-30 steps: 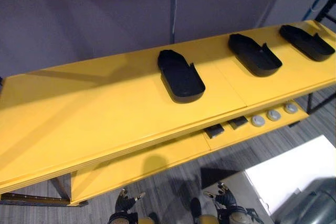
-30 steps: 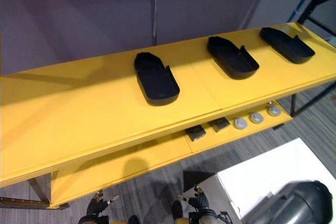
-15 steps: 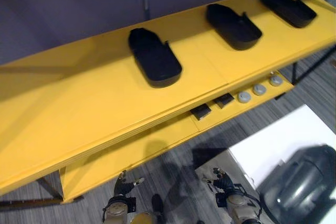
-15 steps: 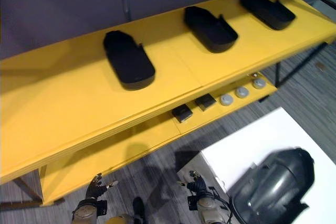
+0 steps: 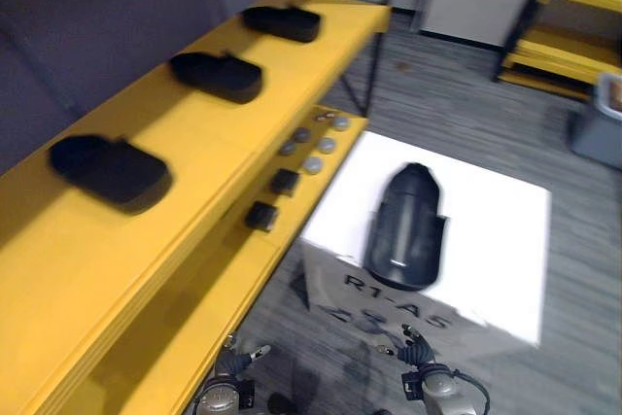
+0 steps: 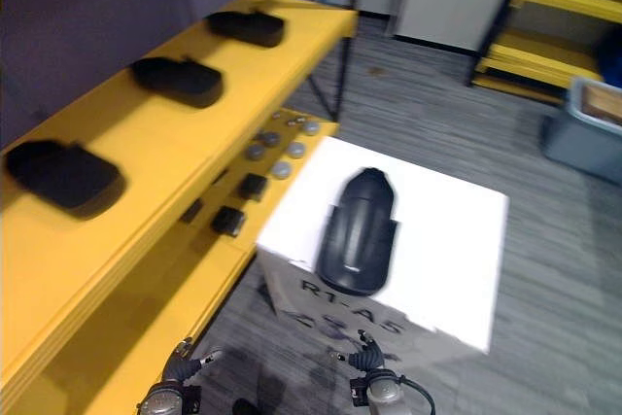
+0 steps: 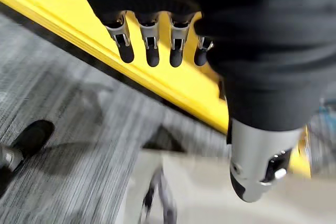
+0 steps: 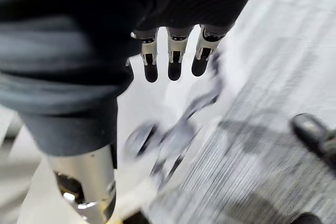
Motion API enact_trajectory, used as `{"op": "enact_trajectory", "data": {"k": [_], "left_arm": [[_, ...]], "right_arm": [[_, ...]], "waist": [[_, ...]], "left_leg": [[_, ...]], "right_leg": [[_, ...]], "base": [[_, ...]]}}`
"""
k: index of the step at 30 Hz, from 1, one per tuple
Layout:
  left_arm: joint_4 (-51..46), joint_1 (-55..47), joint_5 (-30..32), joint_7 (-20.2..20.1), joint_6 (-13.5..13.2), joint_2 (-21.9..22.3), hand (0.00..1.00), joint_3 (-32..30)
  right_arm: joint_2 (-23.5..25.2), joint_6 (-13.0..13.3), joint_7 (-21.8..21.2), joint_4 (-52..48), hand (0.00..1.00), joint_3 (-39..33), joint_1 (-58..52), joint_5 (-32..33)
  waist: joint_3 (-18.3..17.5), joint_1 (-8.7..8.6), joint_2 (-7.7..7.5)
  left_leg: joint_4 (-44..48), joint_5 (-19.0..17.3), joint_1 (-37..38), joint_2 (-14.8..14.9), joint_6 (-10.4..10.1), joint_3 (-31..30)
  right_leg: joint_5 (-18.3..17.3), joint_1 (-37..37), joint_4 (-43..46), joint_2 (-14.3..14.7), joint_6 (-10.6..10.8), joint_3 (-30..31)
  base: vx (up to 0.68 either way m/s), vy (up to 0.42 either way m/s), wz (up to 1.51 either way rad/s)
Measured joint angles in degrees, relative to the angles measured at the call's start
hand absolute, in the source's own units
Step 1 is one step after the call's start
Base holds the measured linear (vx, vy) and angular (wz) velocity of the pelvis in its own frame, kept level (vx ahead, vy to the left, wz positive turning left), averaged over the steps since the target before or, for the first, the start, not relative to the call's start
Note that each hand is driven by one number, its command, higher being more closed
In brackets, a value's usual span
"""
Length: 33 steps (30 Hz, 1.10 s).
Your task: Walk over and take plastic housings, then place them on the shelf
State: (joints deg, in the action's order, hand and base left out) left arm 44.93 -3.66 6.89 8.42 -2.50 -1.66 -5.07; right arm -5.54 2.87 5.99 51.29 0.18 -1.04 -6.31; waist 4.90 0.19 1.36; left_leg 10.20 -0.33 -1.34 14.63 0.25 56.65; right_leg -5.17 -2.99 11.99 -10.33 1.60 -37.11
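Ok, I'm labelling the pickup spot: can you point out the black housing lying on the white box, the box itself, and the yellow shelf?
black housing (image 5: 408, 230), left eye view, middle of its domed back.
white box (image 5: 496, 230), left eye view, bare top beside the housing.
yellow shelf (image 5: 185, 143), left eye view, bare top board.

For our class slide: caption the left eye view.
Black housing lies on white box beside yellow shelf holding three more.

I see head pair look steeply down from above: shelf (image 5: 194, 172) along left, box (image 6: 437, 240) middle, both shared. Wrist cams sit close behind left hand (image 7: 152, 45), right hand (image 8: 173, 59), facing floor (image 7: 63, 108) by box.
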Motion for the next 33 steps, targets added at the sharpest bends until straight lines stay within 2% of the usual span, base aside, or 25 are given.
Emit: {"op": "enact_trajectory", "data": {"k": [1,2,3,4,5,6,7,8,10,12,14,21,24,29,33], "left_arm": [[0.1,-0.3,0.0,0.0,0.0,0.0,0.00,0.1],[0.2,-0.5,0.0,0.0,0.0,-0.1,0.00,0.2],[0.7,-0.5,0.0,0.0,0.0,-0.3,0.00,0.9],[0.8,-0.5,0.0,0.0,0.1,-0.3,0.00,1.1],[1.2,-0.6,0.0,0.0,0.1,0.0,0.00,1.5],[1.3,-1.2,0.0,0.0,0.2,0.3,0.00,2.3],[1.3,-1.6,-0.1,0.1,0.2,0.5,0.00,2.2],[1.3,-2.0,-0.6,0.3,0.2,0.7,0.00,2.2],[1.4,-2.1,-1.4,0.4,0.2,0.7,0.00,2.3],[2.8,-1.1,-2.3,0.3,-0.2,0.7,0.00,2.4],[3.6,-0.3,-2.3,0.3,-0.4,0.4,0.00,2.3],[4.5,-2.9,-2.4,0.4,-0.3,-2.9,0.00,0.6],[3.2,-3.7,-2.4,0.3,-0.5,-3.5,0.00,-1.0],[1.1,-6.6,-2.4,0.0,-0.9,-3.8,0.00,-2.7],[1.2,-9.4,-2.4,-0.5,-1.0,-3.5,0.00,-2.7]], "right_arm": [[0.0,0.0,0.0,-0.5,0.00,0.0,-1.6,0.0],[-0.1,0.0,0.1,-0.7,0.00,0.0,-2.3,0.2],[-0.2,0.0,0.3,-0.9,0.00,-0.1,-3.0,0.2],[-0.2,0.0,0.4,-0.9,0.00,-0.2,-3.0,0.3],[-0.4,0.0,0.9,-0.9,0.00,-0.5,-2.9,0.3],[-0.6,0.0,1.0,-0.8,0.00,-1.2,-2.8,0.3],[-0.7,0.0,1.2,-0.8,0.00,-1.3,-2.7,0.3],[-1.0,0.0,1.2,-0.6,0.00,-1.4,-2.7,0.3],[-0.9,0.0,1.2,-0.4,0.00,-2.0,-3.5,0.3],[-1.0,0.1,1.2,-0.4,0.00,-4.3,-3.9,0.7],[-0.6,0.1,1.2,-0.3,0.00,-5.4,-4.2,1.1],[-0.1,0.1,1.2,-3.8,0.00,-10.1,-4.9,2.8],[-1.4,0.1,1.3,-13.9,0.00,-15.7,-6.8,2.7],[-7.7,0.1,2.0,-33.5,0.00,-22.9,-8.6,2.4],[-12.5,0.4,1.8,-51.1,0.00,-23.6,-8.8,-3.3]], "waist": [[0.1,-0.02,-0.01],[0.1,-0.15,0.12],[0.4,-0.33,0.37],[1.1,-0.09,0.25],[2.6,0.26,-0.38],[3.4,0.83,-0.87],[3.5,0.98,-0.79],[3.8,0.99,-0.11],[3.8,0.54,0.92],[3.6,0.43,1.73],[3.4,0.38,1.07],[3.3,0.63,0.95],[3.4,0.65,0.68],[2.6,0.48,-0.51],[1.4,-0.24,-1.77]], "left_leg": [[3.2,-0.5,0.5,2.9,-0.5,-0.6],[5.0,-0.9,0.6,4.4,-0.7,-1.5],[8.3,-1.3,0.3,6.9,-0.7,-4.5],[9.9,-1.3,0.2,7.6,-0.7,-7.4],[11.6,-3.2,-0.9,6.3,-2.7,-19.0],[11.5,-5.6,-2.0,1.8,-6.1,-33.3],[11.6,-6.5,-2.6,-0.3,-7.4,-39.2],[11.5,-8.3,-3.4,-4.4,-8.6,-50.8],[9.5,-8.5,-3.2,-5.5,-8.3,-55.5],[5.5,-8.9,-1.3,-5.2,-5.5,-53.0],[2.2,-8.7,-0.5,-6.6,-4.5,-51.9],[-2.2,-7.9,2.9,-9.7,-3.5,-49.0],[-4.4,-6.6,3.6,-10.4,-3.9,-49.0],[-6.9,-5.3,5.0,-10.6,-3.9,-49.1],[-8.3,-4.6,5.7,-10.5,-3.8,-49.1]], "right_leg": [[0.3,1.3,-2.0,2.2,-0.5,1.4],[0.5,1.8,-3.0,3.4,-1.0,2.0],[0.8,2.1,-3.9,5.2,-1.7,4.2],[0.8,2.2,-3.8,5.7,-2.1,5.5],[0.8,2.1,-3.4,6.1,-3.1,9.1],[0.9,1.2,-3.2,6.3,-3.5,13.1],[1.0,0.7,-3.2,6.6,-3.6,14.9],[1.9,0.1,-3.1,7.4,-3.2,17.9],[2.4,0.0,-3.2,8.9,-2.9,20.2],[2.8,-0.2,-3.2,9.6,-2.1,22.6],[3.3,-1.3,-3.2,8.4,-1.4,23.6],[2.9,-1.2,-2.5,5.7,0.2,25.7],[2.9,-1.1,-3.0,5.1,0.3,25.5],[3.1,0.0,-4.7,5.2,0.6,25.2],[3.8,0.9,-6.4,5.7,0.8,25.2]], "base": [[-0.02,-0.188,-0.66],[-0.02,-0.242,-0.80],[-0.02,-0.190,-0.70],[-0.04,-0.217,-1.06],[-0.06,-0.135,-1.37],[-0.07,-0.083,-1.50],[-0.04,0.017,-1.68],[0.00,0.044,-1.28],[0.03,0.066,-1.07],[0.05,0.130,-0.63],[0.07,0.170,-0.24],[0.10,0.124,-0.11],[0.07,0.031,0.05],[0.03,0.001,0.02],[0.00,0.000,0.00]]}}
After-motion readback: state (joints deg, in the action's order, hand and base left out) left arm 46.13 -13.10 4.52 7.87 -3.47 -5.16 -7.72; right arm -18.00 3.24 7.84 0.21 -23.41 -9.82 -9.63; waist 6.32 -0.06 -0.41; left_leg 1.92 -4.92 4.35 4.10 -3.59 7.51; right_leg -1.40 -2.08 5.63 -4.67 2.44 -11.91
